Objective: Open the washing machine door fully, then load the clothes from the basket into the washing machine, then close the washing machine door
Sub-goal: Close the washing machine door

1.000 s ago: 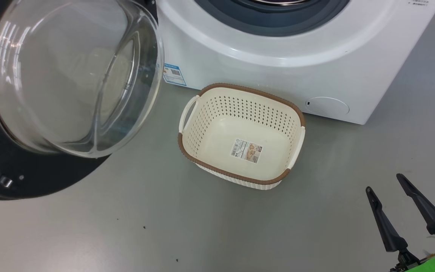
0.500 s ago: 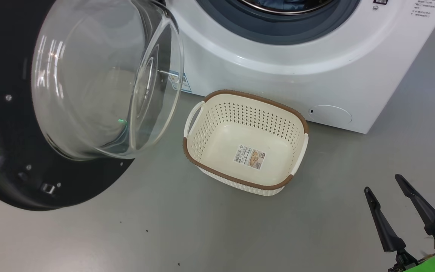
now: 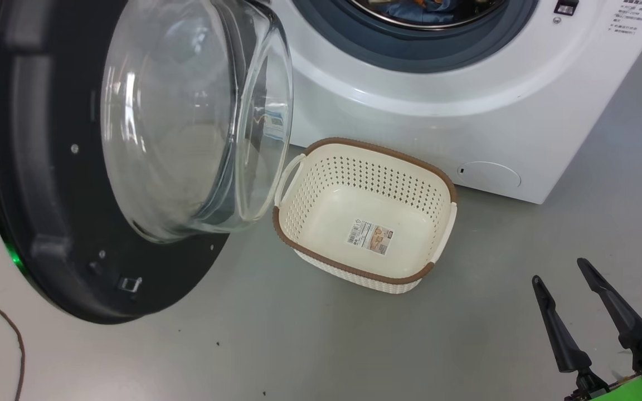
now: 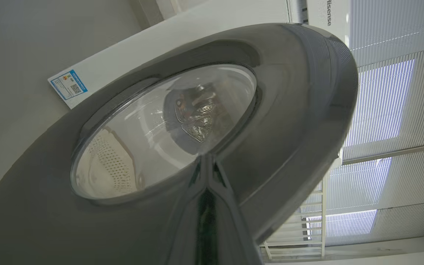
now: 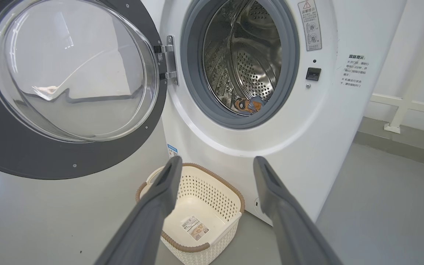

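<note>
White front-loading washer (image 3: 410,128) on a grey floor (image 3: 298,345), viewed from above and in front. Door (image 3: 42,167) swung out to the left on its hinge, inner side in view, clear glass bowl (image 3: 187,111) bulging toward the basket. Low at the front of the perforated steel drum (image 5: 248,55), a small heap of blue and orange clothes (image 5: 249,105). Cream perforated basket (image 3: 365,172) with a brown rim on the floor just in front of the washer, below the opening and beside the door's glass, bare inside apart from a paper label (image 3: 370,236) on its bottom. Right jaws wide apart, gripping nothing, hovering above the floor to the right of the basket, well apart from it, pointed toward the washer. Left jaws pressed together on the far side of the door, tips at its glossy black outer face just below the glass; actual contact hard to judge.
</note>
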### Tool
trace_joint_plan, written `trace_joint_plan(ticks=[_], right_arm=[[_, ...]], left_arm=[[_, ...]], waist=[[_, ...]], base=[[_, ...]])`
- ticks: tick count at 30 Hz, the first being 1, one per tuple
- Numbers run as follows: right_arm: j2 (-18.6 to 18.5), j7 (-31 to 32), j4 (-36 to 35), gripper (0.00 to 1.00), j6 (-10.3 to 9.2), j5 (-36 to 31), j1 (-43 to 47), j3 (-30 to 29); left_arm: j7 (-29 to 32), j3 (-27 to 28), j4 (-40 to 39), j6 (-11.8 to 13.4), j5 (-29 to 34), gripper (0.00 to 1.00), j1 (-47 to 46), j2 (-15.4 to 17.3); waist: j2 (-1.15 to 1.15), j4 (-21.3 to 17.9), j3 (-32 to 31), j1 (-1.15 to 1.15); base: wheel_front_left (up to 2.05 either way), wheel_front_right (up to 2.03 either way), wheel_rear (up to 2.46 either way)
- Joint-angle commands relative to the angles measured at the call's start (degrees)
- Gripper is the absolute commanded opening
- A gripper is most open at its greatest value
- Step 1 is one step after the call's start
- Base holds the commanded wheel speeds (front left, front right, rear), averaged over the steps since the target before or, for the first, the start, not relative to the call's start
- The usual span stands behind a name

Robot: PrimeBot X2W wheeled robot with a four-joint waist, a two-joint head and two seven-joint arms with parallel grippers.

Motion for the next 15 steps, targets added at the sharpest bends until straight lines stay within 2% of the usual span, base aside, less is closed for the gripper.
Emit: trace_joint_plan(ticks=[1, 15], right_arm=[[-0.50, -0.27, -1.43, 1.00, 0.09, 0.26, -0.52, 1.41], [1.52, -0.27, -1.68, 1.00, 0.09, 0.08, -1.51, 1.10]], left_arm=[[1.14, 1.42, -2.65, -1.02, -0.50, 0.00, -0.37, 2.28], [4.36, -1.35, -11.37, -1.78, -1.80, 0.00, 3.59, -0.46]], waist=[[0.00, -0.39, -0.14, 0.00], [0.00, -4.32, 0.25, 0.00]], base=[[0.00, 0.00, 0.00], [0.00, 0.00, 0.00]])
